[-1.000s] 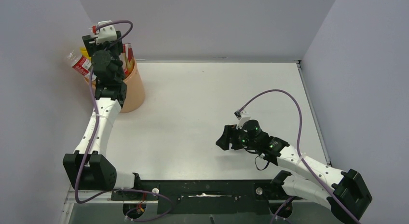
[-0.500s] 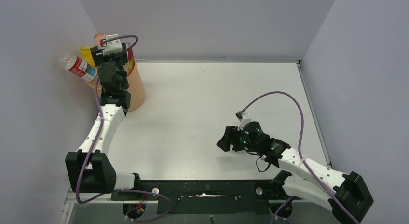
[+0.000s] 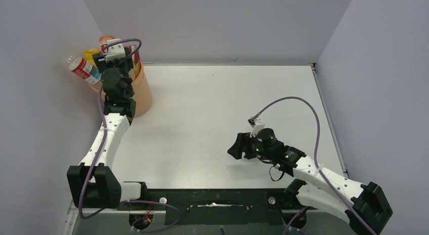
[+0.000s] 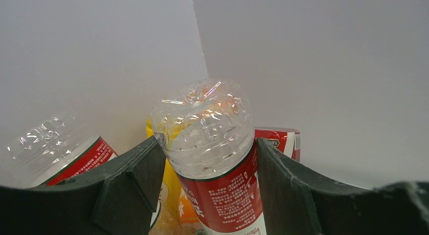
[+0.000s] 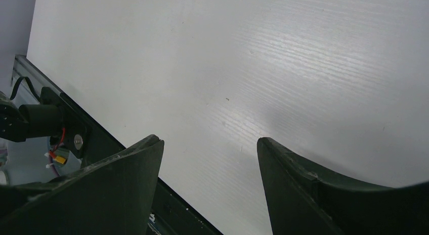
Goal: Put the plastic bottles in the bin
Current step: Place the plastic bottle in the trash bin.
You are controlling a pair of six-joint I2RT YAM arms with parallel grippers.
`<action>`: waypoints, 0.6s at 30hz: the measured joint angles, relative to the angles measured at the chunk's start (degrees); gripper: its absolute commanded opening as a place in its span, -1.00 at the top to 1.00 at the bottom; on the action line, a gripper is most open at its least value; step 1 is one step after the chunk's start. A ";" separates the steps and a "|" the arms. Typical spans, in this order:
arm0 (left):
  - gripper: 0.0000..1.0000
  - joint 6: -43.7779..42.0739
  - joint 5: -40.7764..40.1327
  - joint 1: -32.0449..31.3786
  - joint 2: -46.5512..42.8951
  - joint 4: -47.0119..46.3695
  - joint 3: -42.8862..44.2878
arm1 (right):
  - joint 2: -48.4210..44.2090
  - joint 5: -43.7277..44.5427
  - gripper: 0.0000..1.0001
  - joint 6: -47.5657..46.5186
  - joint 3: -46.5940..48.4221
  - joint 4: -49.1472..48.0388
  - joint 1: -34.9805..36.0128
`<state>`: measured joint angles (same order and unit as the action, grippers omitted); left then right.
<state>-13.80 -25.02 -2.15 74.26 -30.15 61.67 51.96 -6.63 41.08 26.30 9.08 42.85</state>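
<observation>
Red-labelled bottle tight between left fingers among other bottles at bin; right fingers apart, empty.

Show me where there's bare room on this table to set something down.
Bare: the table from the bin to the right wall, except under the right gripper. Crowded: the far left corner, where bottles jut from the bin and the left gripper grips a red-labelled bottle.

It looks like a robotics lab's test cell: a plain white tabletop boxed in on three sides by grey partition walls, two white-and-black robot arms bolted to a black base rail, and purple cables looping off them.
</observation>
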 measured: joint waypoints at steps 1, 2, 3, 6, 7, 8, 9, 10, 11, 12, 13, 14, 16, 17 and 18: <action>-0.06 0.17 0.00 0.02 -0.13 0.26 0.00 | -0.02 0.00 -0.40 0.00 -0.02 0.02 0.00; -0.07 0.33 0.00 0.02 -0.22 0.48 0.00 | -0.02 0.00 -0.40 0.02 -0.07 0.00 0.00; -0.08 0.48 0.00 0.02 -0.26 0.59 0.00 | -0.02 0.00 -0.40 0.02 -0.09 0.02 0.00; -0.16 0.96 -0.02 0.02 -0.37 1.01 0.00 | -0.02 0.00 -0.40 0.13 -0.11 0.00 0.00; -0.19 1.14 -0.02 0.02 -0.39 1.18 0.00 | -0.02 0.00 -0.40 0.15 -0.11 0.00 0.00; -0.21 1.27 -0.02 0.02 -0.39 1.31 0.00 | -0.02 0.00 -0.40 0.15 -0.11 0.00 0.00; -0.24 1.40 -0.02 0.02 -0.42 1.46 0.00 | -0.02 0.00 -0.40 0.17 -0.11 0.00 0.00; -0.27 1.46 -0.02 0.02 -0.42 1.57 0.00 | -0.02 0.00 -0.40 0.17 -0.15 0.00 0.00; -0.29 1.64 -0.02 0.02 -0.42 1.68 0.00 | -0.04 0.00 -0.40 0.17 -0.22 -0.02 0.00; -0.31 1.73 -0.04 0.02 -0.44 1.73 0.00 | -0.13 0.00 -0.40 0.17 -0.35 -0.02 0.00; -0.34 1.84 -0.04 0.02 -0.44 1.84 0.04 | -0.24 0.00 -0.40 0.20 -0.50 0.00 0.00; -0.37 1.92 -0.04 0.02 -0.44 1.95 0.09 | -0.33 0.00 -0.41 0.20 -0.59 0.00 0.00; -0.44 2.25 -0.04 0.02 -0.55 2.10 0.09 | -0.50 0.00 -0.41 0.22 -0.76 0.00 0.00; -0.45 2.60 -0.04 0.02 -0.59 2.16 0.09 | -0.52 0.00 -0.42 0.24 -0.81 0.00 0.00; -0.47 2.80 -0.04 0.02 -0.63 2.32 0.09 | -0.52 0.00 -0.42 0.26 -0.83 0.00 0.00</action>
<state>-11.00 -25.06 -2.13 73.63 -27.83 61.76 51.44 -6.63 41.34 25.47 9.08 42.85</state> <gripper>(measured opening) 0.704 0.704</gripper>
